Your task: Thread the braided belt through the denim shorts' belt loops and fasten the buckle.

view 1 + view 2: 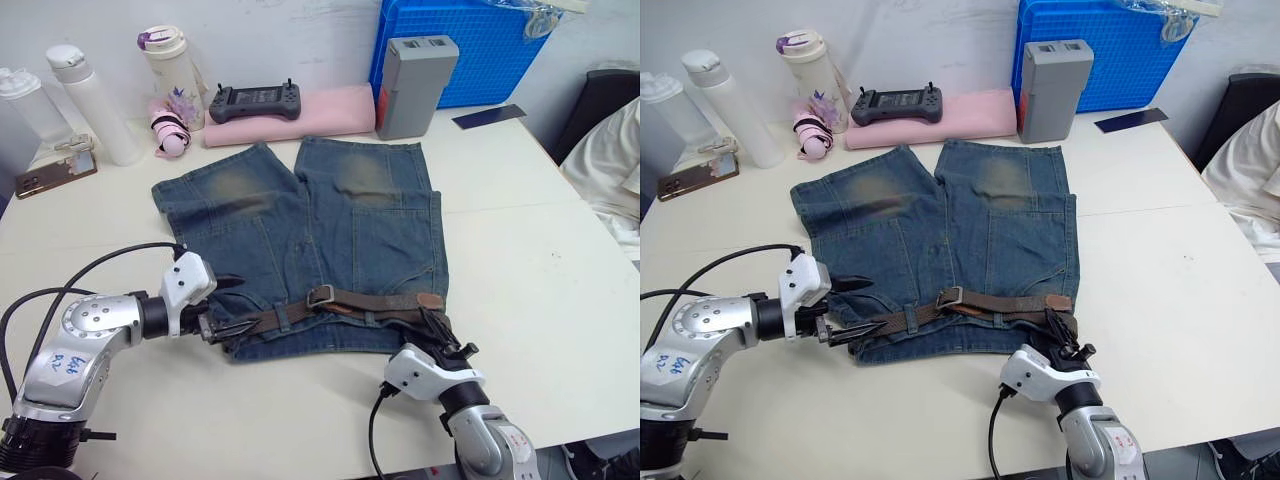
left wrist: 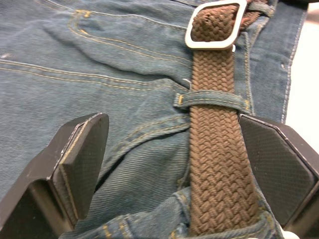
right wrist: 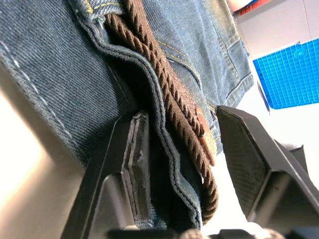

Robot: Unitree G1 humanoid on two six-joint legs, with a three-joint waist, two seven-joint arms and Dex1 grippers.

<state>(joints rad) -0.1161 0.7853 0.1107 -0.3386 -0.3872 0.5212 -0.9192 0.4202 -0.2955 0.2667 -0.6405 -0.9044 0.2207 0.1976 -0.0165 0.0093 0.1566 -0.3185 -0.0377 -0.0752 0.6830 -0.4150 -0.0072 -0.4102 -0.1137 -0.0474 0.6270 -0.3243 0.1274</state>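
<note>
Left wrist view, open left hand (image 2: pixel 174 169) straddling braided belt (image 2: pixel 214 149)

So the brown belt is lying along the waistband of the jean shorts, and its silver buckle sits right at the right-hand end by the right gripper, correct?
Not quite. The braided belt does lie along the waistband of the denim shorts, but the buckle sits near the middle of the waistband, not at the right-hand end. The right gripper is at the belt's other end. The left eye view shows this.
</note>
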